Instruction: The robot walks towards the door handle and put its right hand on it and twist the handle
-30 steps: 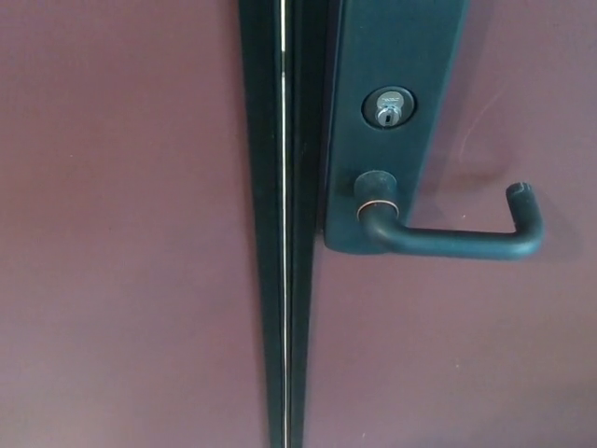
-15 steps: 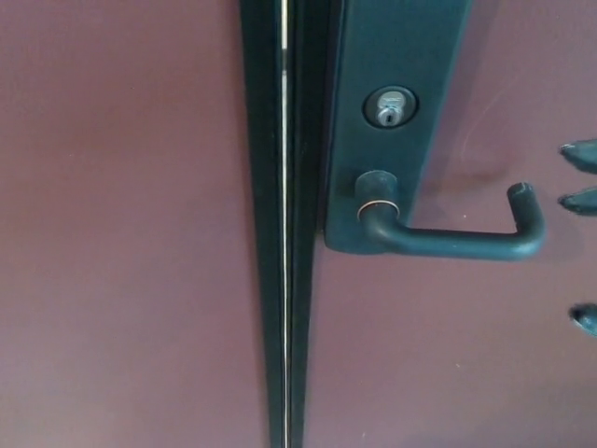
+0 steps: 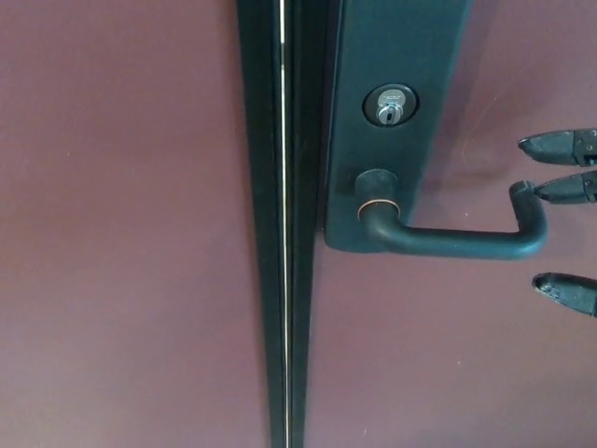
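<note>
Head view | right robot hand (image 3: 566,217) — fingers spread | beside door handle (image 3: 457,241)

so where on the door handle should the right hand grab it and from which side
Best guess: wrap the long horizontal bar of the door handle, toward its upturned free end, far from the pivot for more twisting leverage. Come in from the right, where the right hand already is, open, with two fingers above the bar and one below.

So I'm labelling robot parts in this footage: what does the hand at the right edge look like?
Only three fingers of the right hand show: black, slim and tapering to rounded tips, with a slightly glossy surface. The lowest has small pale specks near its tip. No cables, markings or arm are visible.
</note>
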Controlling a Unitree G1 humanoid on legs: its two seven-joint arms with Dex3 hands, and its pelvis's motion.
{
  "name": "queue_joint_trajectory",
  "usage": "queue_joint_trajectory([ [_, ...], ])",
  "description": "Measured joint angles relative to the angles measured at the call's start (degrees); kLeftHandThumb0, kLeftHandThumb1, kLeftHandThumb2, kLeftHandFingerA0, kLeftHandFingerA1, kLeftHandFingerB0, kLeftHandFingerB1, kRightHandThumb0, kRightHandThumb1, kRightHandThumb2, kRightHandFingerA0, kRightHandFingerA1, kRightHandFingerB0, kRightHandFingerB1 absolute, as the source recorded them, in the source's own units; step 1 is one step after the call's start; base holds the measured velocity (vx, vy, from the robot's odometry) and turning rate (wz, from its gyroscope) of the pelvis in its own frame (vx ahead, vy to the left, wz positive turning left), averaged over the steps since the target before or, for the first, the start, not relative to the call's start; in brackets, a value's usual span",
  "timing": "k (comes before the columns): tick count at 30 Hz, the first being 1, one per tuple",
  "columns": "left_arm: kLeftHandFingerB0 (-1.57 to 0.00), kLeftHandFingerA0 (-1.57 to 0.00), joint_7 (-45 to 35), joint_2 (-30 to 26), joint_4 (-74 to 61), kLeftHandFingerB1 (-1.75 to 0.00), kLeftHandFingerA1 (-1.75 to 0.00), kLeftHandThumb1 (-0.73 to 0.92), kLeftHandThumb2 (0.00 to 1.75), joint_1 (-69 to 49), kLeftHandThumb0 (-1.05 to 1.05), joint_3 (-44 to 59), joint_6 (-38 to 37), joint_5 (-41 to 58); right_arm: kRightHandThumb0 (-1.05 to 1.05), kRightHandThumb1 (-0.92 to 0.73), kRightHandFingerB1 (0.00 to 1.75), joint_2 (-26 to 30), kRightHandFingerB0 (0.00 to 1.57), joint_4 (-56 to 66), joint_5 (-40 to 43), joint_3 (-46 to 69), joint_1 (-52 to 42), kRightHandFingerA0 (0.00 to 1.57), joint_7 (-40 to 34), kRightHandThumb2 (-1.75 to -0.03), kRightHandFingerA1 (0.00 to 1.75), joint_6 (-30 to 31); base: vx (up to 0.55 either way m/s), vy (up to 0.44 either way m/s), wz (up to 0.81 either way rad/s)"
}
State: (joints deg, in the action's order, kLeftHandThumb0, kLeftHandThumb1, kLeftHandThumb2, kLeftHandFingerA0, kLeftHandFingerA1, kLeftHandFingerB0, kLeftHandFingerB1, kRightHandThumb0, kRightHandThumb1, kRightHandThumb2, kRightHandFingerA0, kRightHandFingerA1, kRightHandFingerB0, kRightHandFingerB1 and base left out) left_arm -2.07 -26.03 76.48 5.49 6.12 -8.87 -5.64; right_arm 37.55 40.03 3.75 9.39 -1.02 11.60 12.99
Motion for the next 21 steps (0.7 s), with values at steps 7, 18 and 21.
queue_joint_trajectory([
  [7,-0.47,-0.65,-0.17,0.0,0.0,-0.39,-0.48,0.6,0.58,-0.06,-0.29,0.21,-0.04,0.03,-0.61,-0.38,0.42,-0.08,0.55,0.4,-2.16,-0.35,1.36,0.63,0.59,-0.53,0.5,1.1,0.0,0.0,0.0],
  [18,-0.47,-0.64,-0.2,-0.01,0.0,-0.39,-0.47,0.6,0.58,-0.05,-0.29,0.13,-0.05,-0.04,-0.62,-0.4,0.41,-0.22,0.54,2.62,-3.46,-0.03,3.36,0.62,1.68,-0.53,0.49,2.57,0.0,0.0,0.0],
  [21,-0.47,-0.64,-0.22,-0.01,0.0,-0.39,-0.47,0.6,0.58,-0.05,-0.29,0.14,-0.05,-0.04,-0.62,-0.41,0.41,-0.36,0.53,3.33,-3.55,-0.1,3.77,0.61,1.87,-0.54,0.48,3.08,0.0,0.0,0.0],
])
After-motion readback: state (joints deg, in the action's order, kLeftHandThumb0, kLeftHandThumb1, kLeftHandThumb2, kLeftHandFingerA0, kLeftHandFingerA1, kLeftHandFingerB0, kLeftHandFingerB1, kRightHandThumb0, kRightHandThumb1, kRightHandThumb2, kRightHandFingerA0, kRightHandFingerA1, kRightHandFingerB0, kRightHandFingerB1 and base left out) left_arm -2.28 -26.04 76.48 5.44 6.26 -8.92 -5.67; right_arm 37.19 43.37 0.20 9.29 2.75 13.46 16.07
